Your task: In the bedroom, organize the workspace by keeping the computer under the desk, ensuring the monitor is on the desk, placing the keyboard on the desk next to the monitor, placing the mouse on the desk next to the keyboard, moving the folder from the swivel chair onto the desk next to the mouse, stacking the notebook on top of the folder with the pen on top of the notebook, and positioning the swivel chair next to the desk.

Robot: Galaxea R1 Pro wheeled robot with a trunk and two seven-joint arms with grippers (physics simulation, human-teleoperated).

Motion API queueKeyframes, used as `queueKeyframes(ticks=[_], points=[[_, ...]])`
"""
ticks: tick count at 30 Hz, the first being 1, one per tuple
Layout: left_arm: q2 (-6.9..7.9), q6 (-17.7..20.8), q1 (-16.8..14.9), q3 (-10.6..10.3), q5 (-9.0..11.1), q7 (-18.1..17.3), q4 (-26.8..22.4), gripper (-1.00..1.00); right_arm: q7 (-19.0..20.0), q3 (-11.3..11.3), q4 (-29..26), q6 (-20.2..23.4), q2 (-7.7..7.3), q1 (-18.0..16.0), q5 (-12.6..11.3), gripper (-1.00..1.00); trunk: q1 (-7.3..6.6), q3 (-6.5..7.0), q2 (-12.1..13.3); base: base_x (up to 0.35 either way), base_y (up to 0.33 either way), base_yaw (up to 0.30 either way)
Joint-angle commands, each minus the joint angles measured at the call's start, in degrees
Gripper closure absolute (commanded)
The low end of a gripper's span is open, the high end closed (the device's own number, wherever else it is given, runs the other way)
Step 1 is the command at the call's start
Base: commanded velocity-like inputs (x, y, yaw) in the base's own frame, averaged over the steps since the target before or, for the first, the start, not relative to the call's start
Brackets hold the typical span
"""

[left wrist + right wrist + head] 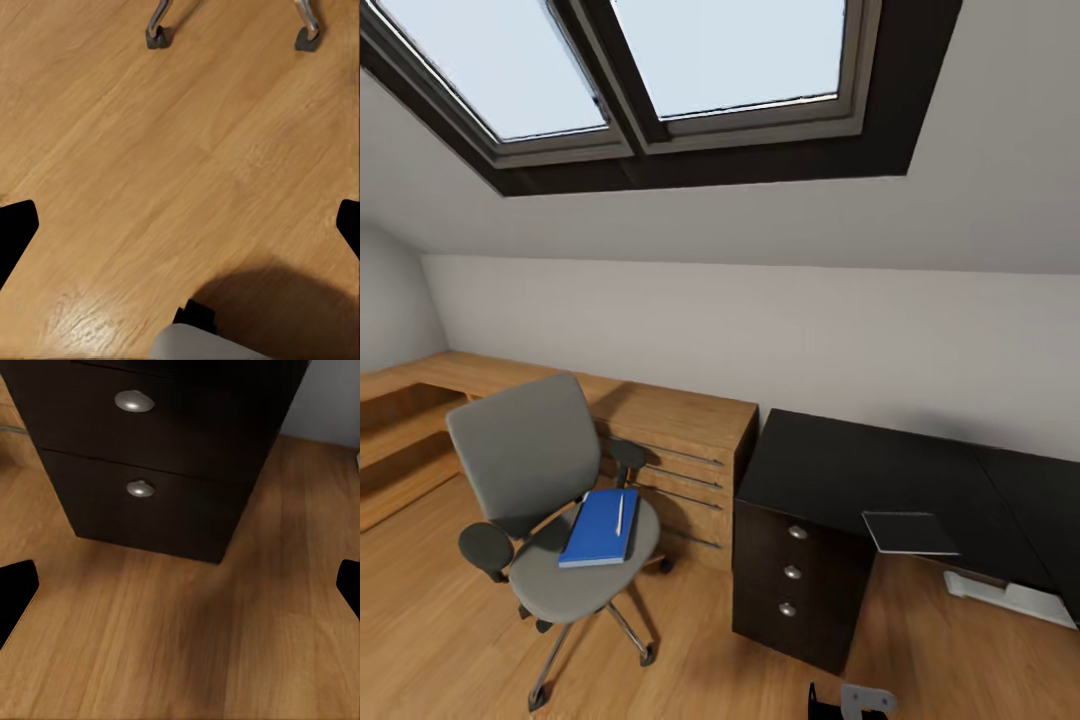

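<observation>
Blue folder [600, 527] lies on chair [550, 500] seat, lower left of frame, pen [621, 512] on top | long axis runs front to back | left gripper [180, 225] nearer, fingers spread wide, holding nothing | right gripper [180, 585] likewise, facing desk [840, 470] drawers

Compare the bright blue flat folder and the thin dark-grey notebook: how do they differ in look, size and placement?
The bright blue folder is larger than the thin dark-grey notebook. The folder lies on the grey swivel chair's seat; the notebook lies on the glossy black desk, near its front edge. The folder carries a slim white pen; the notebook's top is bare. Both lie flat and are rectangular.
</observation>
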Motion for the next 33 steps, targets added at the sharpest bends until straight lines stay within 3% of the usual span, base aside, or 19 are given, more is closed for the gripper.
queueKeyframes(ticks=[1, 2, 5, 6, 7, 10, 12, 14, 16, 18, 21, 33], points=[[0.67, -0.1, 0.0, 0.0, 1.7, -2.0, 0.0, -1.0, -0.2, 0.5, 0.1, -0.2, 0.02, -0.1, -0.3, -1.0, 0.01, -0.08, -0.1, 0.0, 0.001, 0.286], [1.28, 0.0, 0.0, 0.5, 3.0, -4.3, 0.0, -1.0, -0.2, 0.5, 0.1, -0.2, 0.02, -0.1, -0.3, -1.0, 0.01, -0.08, -0.1, 0.0, 0.0, 0.286], [5.0, 1.1, 0.0, 3.8, 10.7, -17.8, 0.0, -1.0, -0.2, 0.5, 0.1, -0.2, 0.02, -0.1, -0.3, -1.0, 0.01, -0.08, -0.1, 0.0, 0.0, 0.286], [5.51, 1.4, 0.0, 4.2, 11.9, -19.6, 0.0, -1.0, -0.2, 0.5, 0.1, -0.2, 0.02, -0.1, -0.3, -1.0, 0.01, -0.08, -0.1, 0.0, 0.0, 0.286], [6.67, 2.4, 0.0, 5.3, 14.9, -23.7, 0.0, -1.0, -0.2, 0.5, 0.1, -0.2, 0.02, -0.1, -0.3, -1.0, 0.01, -0.08, -0.1, 0.0, 0.0, 0.286], [7.34, 3.1, 0.0, 6.3, 18.2, -26.7, 0.0, -1.0, -0.3, 0.5, 0.1, -0.2, 0.02, -0.1, -0.4, -1.0, 0.01, -0.08, -0.1, 0.0, 0.0, 0.286], [7.39, 2.5, 0.0, 6.5, 19.0, -27.6, -0.1, -1.0, -0.3, 0.5, 0.1, -0.2, 0.02, -0.1, -0.5, -1.0, 0.01, -0.08, -0.1, 0.0, 0.0, 0.286], [7.12, -0.5, 0.0, 6.3, 19.4, -28.0, -0.1, -1.0, -0.3, 0.5, 0.1, -0.4, 0.02, -0.1, -0.5, -1.0, 0.01, -0.08, -0.1, 0.0, 0.0, 0.286], [6.14, -2.9, 0.0, 6.3, 19.6, -28.1, -0.1, -1.0, -0.3, 0.5, 0.1, -0.7, 0.02, -0.1, -0.5, -1.0, 0.01, -0.08, -0.1, 0.0, 0.0, 0.286], [4.09, -5.6, 0.0, 6.4, 19.7, -28.2, 0.1, -1.0, -0.3, 0.5, 0.1, -1.0, 0.02, -0.1, -0.5, -1.0, 0.01, -0.08, -0.1, 0.0, 0.0, 0.286], [3.08, -6.8, 0.0, 6.2, 19.6, -28.1, 1.0, -1.0, -0.3, 0.5, 0.1, -1.1, 0.02, -0.1, -0.5, -1.0, 0.01, -0.08, -0.1, 0.0, 0.0, 0.286], [2.9, -9.8, 0.0, 6.3, 19.4, -28.4, 1.5, -1.0, -0.3, 0.5, 0.1, -1.4, 0.02, -0.1, -0.5, -1.0, 0.01, -0.08, -0.1, 0.0, 0.0, 0.286]])
